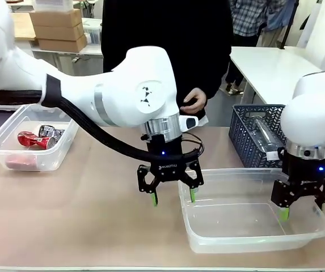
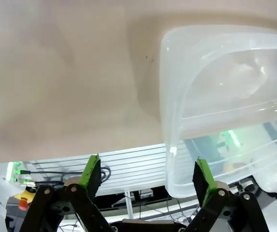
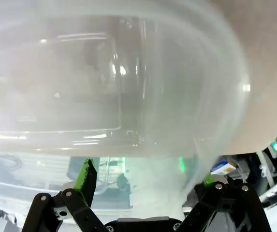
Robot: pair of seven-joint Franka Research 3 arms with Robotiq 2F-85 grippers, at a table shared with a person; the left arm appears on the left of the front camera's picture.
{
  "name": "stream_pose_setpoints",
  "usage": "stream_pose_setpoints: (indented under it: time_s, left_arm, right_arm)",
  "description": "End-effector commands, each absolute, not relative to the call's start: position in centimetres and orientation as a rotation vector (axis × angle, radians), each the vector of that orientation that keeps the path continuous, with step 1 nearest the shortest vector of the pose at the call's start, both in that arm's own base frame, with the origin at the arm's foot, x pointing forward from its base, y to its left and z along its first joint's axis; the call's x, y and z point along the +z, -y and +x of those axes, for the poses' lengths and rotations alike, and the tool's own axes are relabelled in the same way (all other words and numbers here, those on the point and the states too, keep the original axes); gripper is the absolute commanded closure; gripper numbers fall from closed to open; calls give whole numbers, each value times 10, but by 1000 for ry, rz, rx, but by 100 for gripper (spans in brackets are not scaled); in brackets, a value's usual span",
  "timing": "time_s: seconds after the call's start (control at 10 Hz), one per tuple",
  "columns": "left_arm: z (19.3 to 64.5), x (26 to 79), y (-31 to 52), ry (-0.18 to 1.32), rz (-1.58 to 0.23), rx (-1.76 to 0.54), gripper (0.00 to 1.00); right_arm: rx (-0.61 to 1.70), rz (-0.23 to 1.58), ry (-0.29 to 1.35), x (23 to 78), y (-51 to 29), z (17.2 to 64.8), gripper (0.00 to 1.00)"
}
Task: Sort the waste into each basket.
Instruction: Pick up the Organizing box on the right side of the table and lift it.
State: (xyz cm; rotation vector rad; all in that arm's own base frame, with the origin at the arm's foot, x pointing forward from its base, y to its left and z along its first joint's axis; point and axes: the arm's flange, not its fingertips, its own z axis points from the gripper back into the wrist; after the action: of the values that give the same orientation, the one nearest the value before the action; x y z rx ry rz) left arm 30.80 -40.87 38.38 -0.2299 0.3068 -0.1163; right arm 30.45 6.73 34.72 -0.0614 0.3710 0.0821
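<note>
Nearest sits an empty clear tub (image 1: 247, 243) at the counter's (image 1: 83, 215) front right. Far left, a second tub (image 1: 49, 161) holds crushed cans (image 1: 34, 139). Left tool (image 1: 173, 198) straddles the empty tub's left wall, fingers apart; right tool (image 1: 303, 211) hangs spread over its right end. A bottle (image 1: 262, 133) lies in the lattice basket (image 1: 240, 141) at the back right: probably light, slick and yielding, best pinched across its middle.

text | right arm (image 1: 312, 116): cut-off "RAN" | cans (image 1: 37, 137): print unreadable
</note>
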Motion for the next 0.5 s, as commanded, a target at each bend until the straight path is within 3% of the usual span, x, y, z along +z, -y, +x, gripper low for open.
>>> stream_pose_setpoints:
  time_s: [0.0, 0.1, 0.2, 0.3, 0.4]
  left_arm:
    - [312, 377, 414, -349, -188, -155, 60]
    - [309, 374, 418, -350, -174, -179, 96]
    - [306, 371, 420, -354, -172, -182, 100]
    - [306, 370, 421, -354, -183, -177, 100]
    - [306, 370, 422, -356, -187, -177, 100]
  right_arm:
    - [46, -25, -307, 358, -53, 291, 0]
    - [35, -23, -275, 366, -48, 291, 0]
    - [27, -48, -254, 368, -48, 293, 0]
    - [38, -77, -255, 362, -51, 296, 58]
    - [63, -92, -256, 358, -57, 295, 58]
